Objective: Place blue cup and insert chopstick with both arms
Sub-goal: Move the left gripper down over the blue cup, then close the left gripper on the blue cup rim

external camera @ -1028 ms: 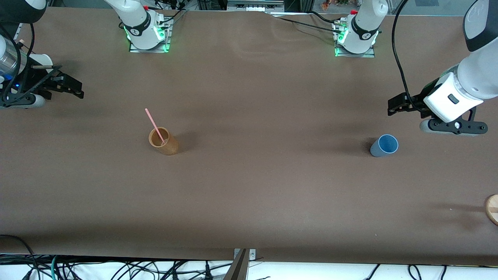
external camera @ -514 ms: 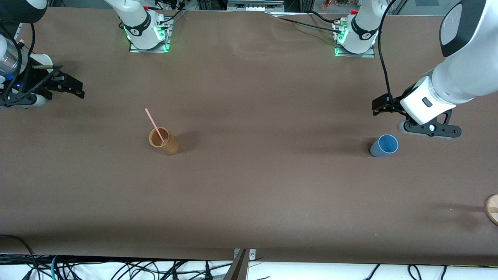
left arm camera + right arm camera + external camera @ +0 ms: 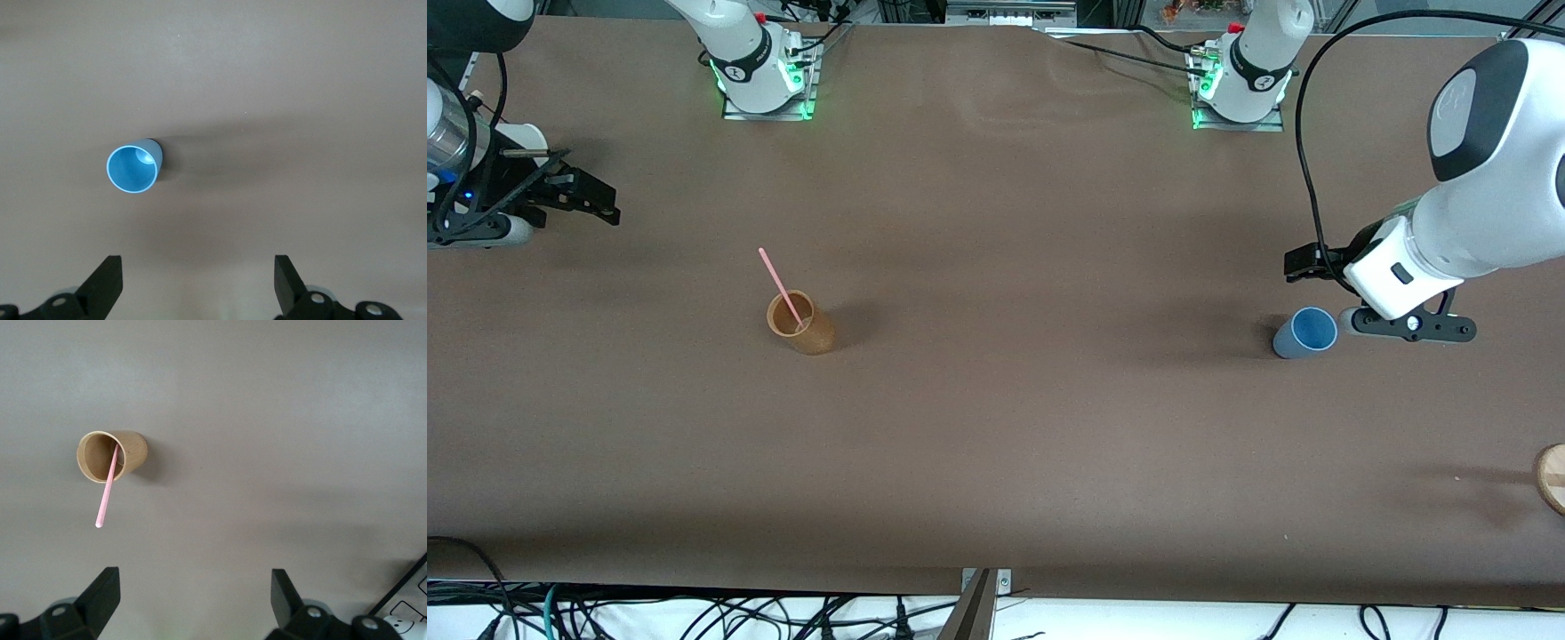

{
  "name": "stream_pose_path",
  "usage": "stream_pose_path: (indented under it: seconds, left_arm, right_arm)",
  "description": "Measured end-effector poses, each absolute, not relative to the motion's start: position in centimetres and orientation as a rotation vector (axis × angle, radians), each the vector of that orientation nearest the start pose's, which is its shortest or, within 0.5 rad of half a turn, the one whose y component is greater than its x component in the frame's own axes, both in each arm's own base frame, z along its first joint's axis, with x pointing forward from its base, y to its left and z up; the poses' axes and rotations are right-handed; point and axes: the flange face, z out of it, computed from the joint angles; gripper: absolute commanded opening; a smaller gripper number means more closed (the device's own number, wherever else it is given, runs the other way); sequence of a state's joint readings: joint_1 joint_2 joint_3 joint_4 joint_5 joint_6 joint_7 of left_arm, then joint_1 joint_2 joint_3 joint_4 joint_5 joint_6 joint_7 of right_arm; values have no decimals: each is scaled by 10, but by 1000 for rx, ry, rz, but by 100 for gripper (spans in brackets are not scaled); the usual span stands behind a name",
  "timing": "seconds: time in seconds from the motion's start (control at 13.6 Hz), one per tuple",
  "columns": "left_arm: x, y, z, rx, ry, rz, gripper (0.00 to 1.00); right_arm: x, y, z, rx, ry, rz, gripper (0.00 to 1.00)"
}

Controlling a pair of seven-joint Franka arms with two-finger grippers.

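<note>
Left pincer (image 3: 1307,265): released, fingers wide, up in the air just beside the blue cup (image 3: 1304,332) and holding nothing.
Right pincer (image 3: 591,197): released too; that arm waits at its own end of the tabletop (image 3: 1032,222).
Blue cup: upright and alone toward the left arm's end, mouth up.
Chopstick (image 3: 780,287): leaning in the tan cup (image 3: 800,324), well apart from the blue cup, toward the right arm's end.
Your step: likely the grasp on the blue cup. In the left wrist view the cup (image 3: 135,167) sits off-centre toward one finger, so centre it first, then come down straight and close low on the wall; it looks light and may tip.
Surface: plain brown covering, faintly wrinkled near the bases.
Room: cables along the near edge; a wooden disc (image 3: 1552,476) at the edge of the front view.
</note>
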State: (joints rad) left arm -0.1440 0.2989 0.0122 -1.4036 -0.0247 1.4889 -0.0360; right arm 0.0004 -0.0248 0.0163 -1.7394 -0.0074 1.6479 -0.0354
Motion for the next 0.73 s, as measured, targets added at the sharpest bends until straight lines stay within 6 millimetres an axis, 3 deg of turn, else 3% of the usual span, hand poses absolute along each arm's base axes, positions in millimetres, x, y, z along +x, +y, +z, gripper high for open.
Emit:
stream_pose_path:
  seconds: [0.22,0.44,0.73]
  left_arm:
    - [627,-63,491,-3082,180,389,100]
    - [632,-46,447,-3073,232,335,100]
    - [619,9,377,-3086,311,242,100]
  right_arm:
    - [547,9,565,-3146,-83,105,100]
    - [547,9,565,-3146,-83,105,100]
    - [547,9,565,-3146,-83,105,100]
